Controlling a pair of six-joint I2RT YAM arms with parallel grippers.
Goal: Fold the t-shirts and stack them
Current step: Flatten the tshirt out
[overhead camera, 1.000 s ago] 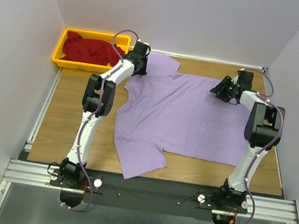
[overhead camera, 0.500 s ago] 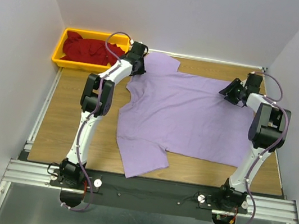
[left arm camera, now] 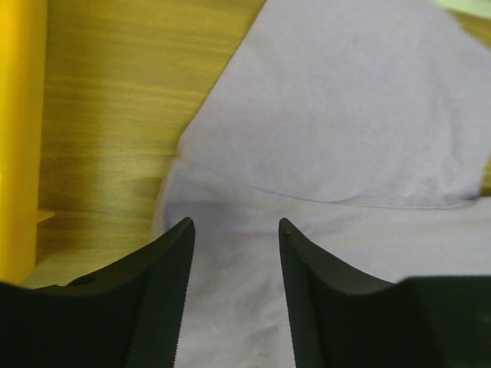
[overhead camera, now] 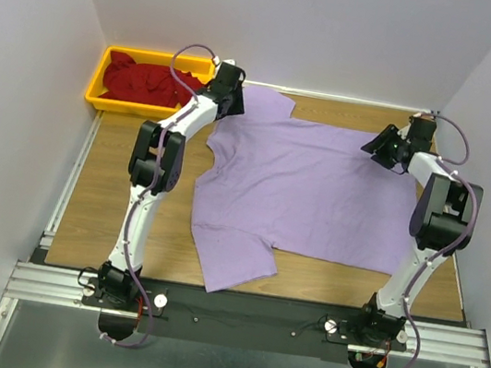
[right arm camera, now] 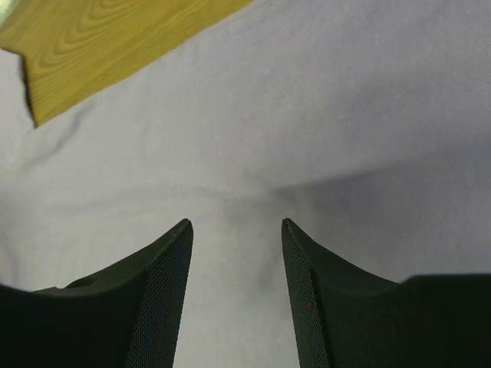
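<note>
At the bench's far edge we see left gripper (left arm camera: 234, 224) and right gripper (right arm camera: 236, 224) parted, empty, over the lavender shirt (overhead camera: 305, 189).

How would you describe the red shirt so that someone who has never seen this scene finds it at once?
Find the wooden table, then the yellow bin at its far left corner. The red shirt lies crumpled inside that bin. Unlike the purple shirt, spread flat on the table, it is dark red and bunched up.
</note>
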